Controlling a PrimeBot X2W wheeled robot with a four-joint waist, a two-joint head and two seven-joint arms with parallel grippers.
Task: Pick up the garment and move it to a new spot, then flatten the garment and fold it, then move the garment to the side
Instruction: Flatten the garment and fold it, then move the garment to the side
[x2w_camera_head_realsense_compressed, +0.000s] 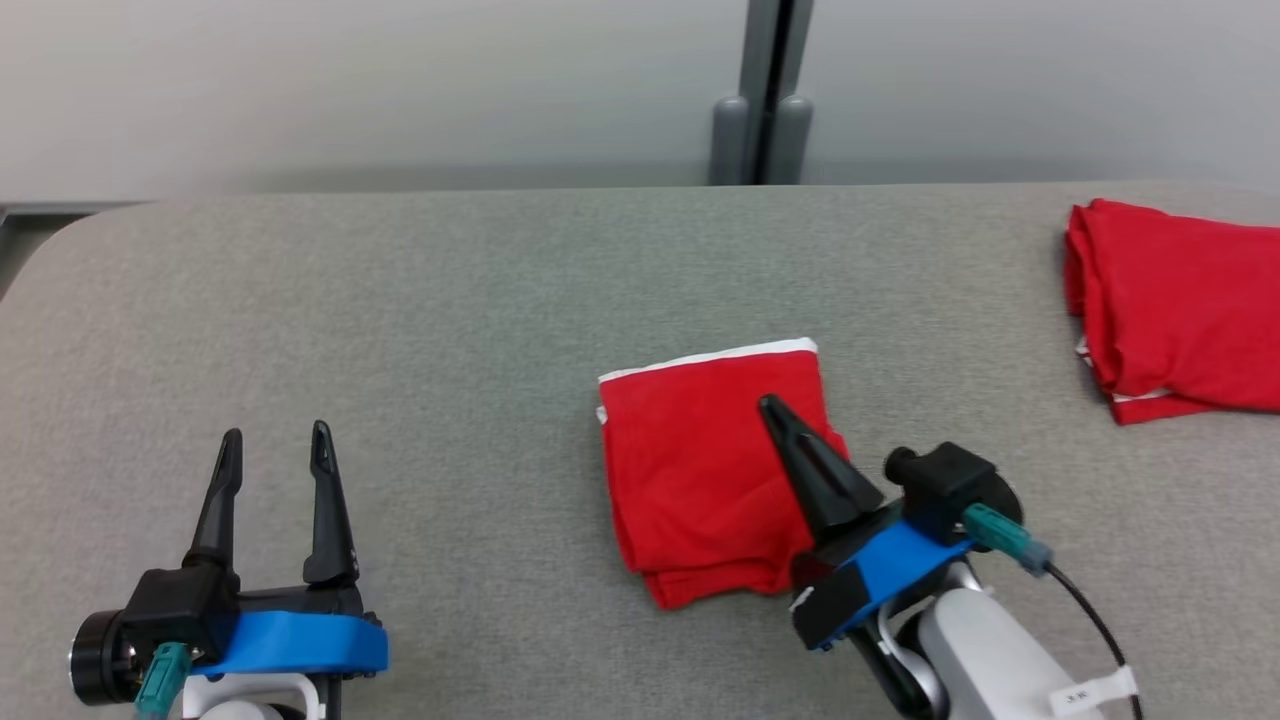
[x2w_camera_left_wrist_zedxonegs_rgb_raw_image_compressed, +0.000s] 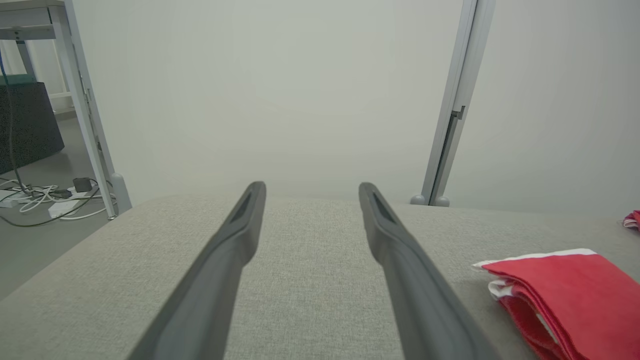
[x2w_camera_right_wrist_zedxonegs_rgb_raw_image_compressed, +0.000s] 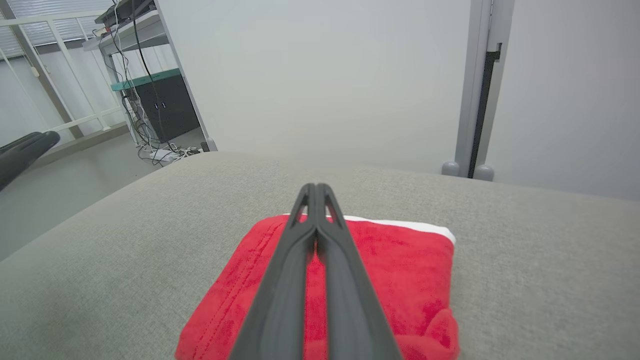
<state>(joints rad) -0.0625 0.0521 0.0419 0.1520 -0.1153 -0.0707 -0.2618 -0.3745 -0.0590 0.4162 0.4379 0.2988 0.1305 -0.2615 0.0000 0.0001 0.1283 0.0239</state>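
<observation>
Right gripper (x2w_camera_head_realsense_compressed: 772, 405) overlaps the garment (x2w_camera_head_realsense_compressed: 700, 470) and hides its near right corner. Cannot tell whether the tips touch the cloth. Its fingers are pressed together with nothing between them. Second red pile (x2w_camera_head_realsense_compressed: 1180, 310), far right, is cut off by the frame edge. Garment lies mid-table, slightly right of centre: a folded rectangle, long axis near-to-far, white-banded edge toward the wall, stacked layer edges toward the robot. Soft red knit on the table (x2w_camera_head_realsense_compressed: 400, 330) — grey woven covering, rounded corners. Left gripper (x2w_camera_head_realsense_compressed: 276, 432) — fingers spread, empty — is well apart at left.
</observation>
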